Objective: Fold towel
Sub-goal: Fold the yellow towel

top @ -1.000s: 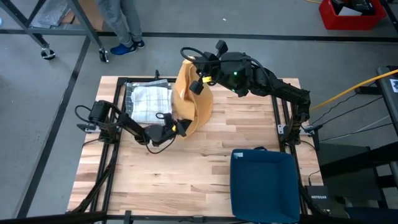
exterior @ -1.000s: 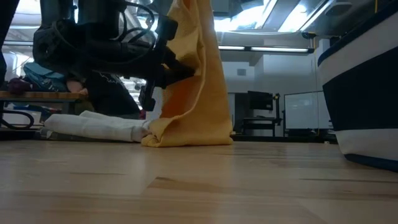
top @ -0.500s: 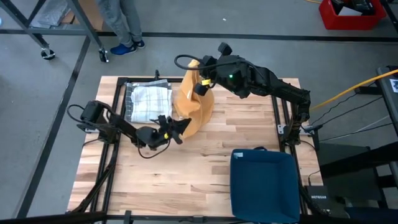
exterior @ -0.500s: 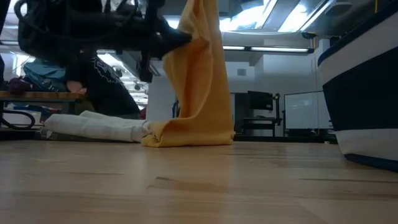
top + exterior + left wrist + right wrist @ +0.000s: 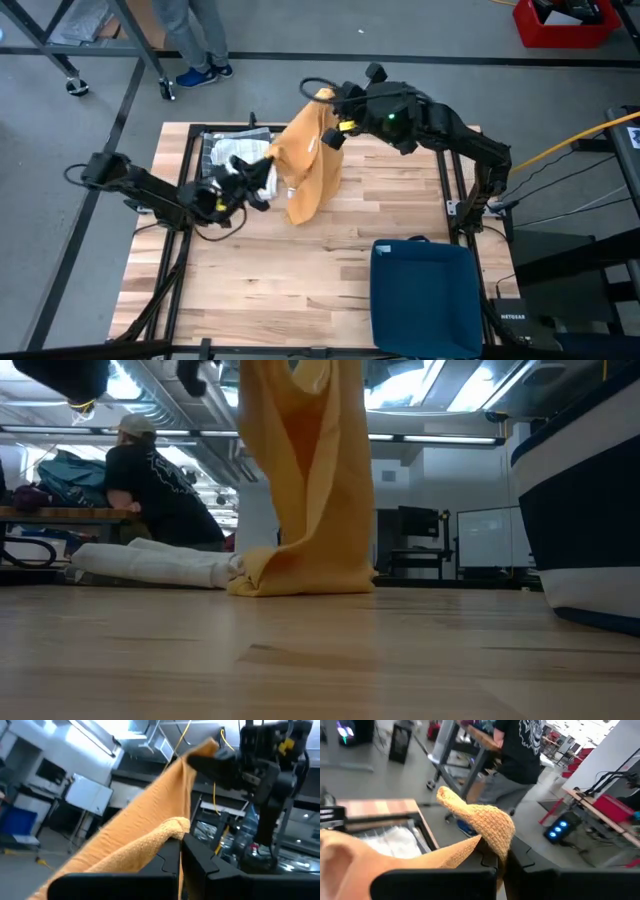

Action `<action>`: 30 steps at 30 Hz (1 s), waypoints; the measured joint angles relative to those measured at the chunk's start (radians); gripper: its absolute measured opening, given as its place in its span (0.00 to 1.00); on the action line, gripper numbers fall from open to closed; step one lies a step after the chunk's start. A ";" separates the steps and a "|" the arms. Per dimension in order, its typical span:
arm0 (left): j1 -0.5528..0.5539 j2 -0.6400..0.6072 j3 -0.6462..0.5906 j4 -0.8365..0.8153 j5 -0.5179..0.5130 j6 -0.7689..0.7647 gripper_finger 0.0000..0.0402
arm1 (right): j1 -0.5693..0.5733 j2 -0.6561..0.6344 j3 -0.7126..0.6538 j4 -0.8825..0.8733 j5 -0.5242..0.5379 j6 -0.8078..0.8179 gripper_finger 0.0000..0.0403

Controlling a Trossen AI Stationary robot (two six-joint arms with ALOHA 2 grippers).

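An orange towel (image 5: 305,165) is stretched between my two grippers above the far middle of the table, and its lower end (image 5: 300,578) lies bunched on the wood. My left gripper (image 5: 265,178) is shut on the towel's left upper part. My right gripper (image 5: 335,118) is shut on its far upper corner, higher up. In the low view the towel (image 5: 310,470) hangs as a broad curtain and both grippers are above the picture's top. My left gripper pinches a folded-over edge of the towel (image 5: 172,827) between its two fingers; the cloth runs taut from there up to the other gripper (image 5: 220,762). My right gripper pinches the towel's upper corner (image 5: 492,827) between its two fingers, and the corner's tip (image 5: 445,795) sticks out past them. The cloth falls away below this hold.
A folded white towel (image 5: 235,160) lies at the table's far left, close beside the orange one. A dark blue bin (image 5: 425,290) stands at the near right edge. A person (image 5: 150,480) is beyond the table's far side. Bare wood spans the near middle.
My left gripper has risen and moved toward the table's left edge, keeping its hold, and has left the low view upward. My right gripper has shifted slightly right. The towel's upper part has spread out between them, while its lower end has stayed on the table.
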State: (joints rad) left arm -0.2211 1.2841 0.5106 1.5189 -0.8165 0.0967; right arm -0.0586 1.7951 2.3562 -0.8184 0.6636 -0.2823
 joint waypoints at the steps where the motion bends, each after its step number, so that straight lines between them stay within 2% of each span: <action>1: 0.000 -0.030 0.000 -0.016 -0.001 0.022 0.00 | 0.000 -0.007 0.000 0.009 -0.010 0.012 0.01; 9: 0.005 -0.230 0.008 -0.071 -0.003 0.171 0.00 | 0.000 -0.056 0.000 0.101 -0.097 0.020 0.01; 14: 0.043 -0.331 0.083 -0.072 0.004 0.252 0.00 | 0.000 -0.089 0.000 0.223 -0.137 -0.010 0.01; 17: 0.071 -0.368 0.153 -0.119 0.043 0.273 0.00 | -0.001 -0.114 0.000 0.293 -0.192 -0.014 0.01; 22: 0.133 -0.377 0.321 -0.335 0.121 0.247 0.00 | -0.001 -0.148 0.000 0.389 -0.249 -0.077 0.01; 27: 0.223 -0.321 0.518 -0.578 0.187 0.176 0.00 | -0.002 -0.174 0.000 0.435 -0.224 -0.224 0.01; 30: 0.280 -0.264 0.632 -0.664 0.204 0.149 0.00 | -0.016 -0.188 0.000 0.452 -0.200 -0.264 0.01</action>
State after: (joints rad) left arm 0.0585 1.0203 1.1429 0.8548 -0.6123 0.2458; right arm -0.0748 1.6069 2.3562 -0.3668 0.4635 -0.5467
